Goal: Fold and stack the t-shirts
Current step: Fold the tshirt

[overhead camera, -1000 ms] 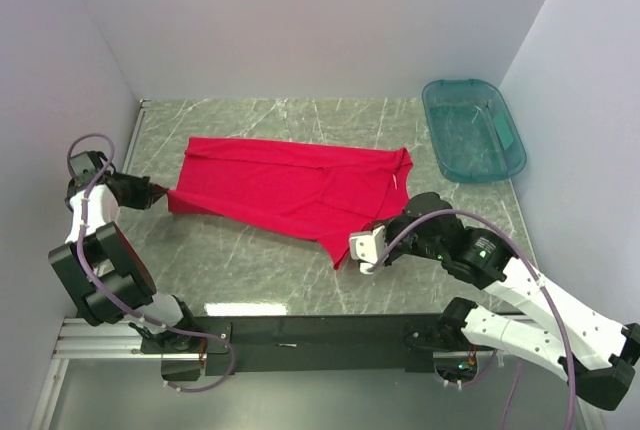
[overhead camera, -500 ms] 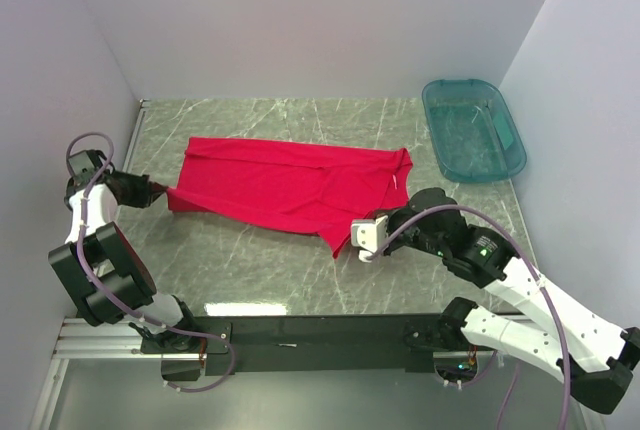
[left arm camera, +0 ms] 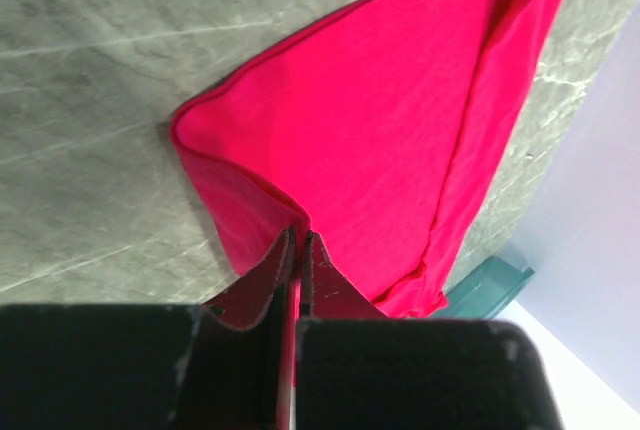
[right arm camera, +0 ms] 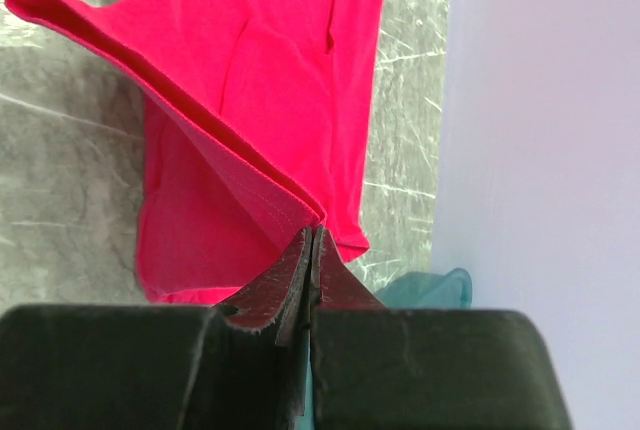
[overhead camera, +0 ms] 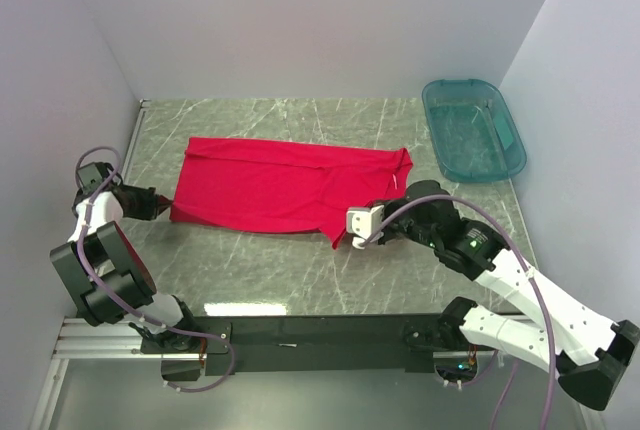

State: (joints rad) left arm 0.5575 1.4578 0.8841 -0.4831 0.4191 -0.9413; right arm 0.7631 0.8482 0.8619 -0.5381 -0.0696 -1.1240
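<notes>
A red t-shirt lies spread across the middle of the marble table, partly folded lengthwise. My left gripper is shut on the shirt's near left corner, a little above the table. In the left wrist view the gripper pinches the red cloth between closed fingers. My right gripper is shut on the shirt's near right corner. In the right wrist view it holds a folded edge of the shirt, lifted well off the table.
A teal plastic bin stands at the back right, near the right wall; it also shows in the right wrist view. White walls close in the table on the left, back and right.
My right gripper has moved slightly toward the back of the table with the shirt corner. My left gripper has shifted a little nearer. The shirt's near edge now lies straighter.
</notes>
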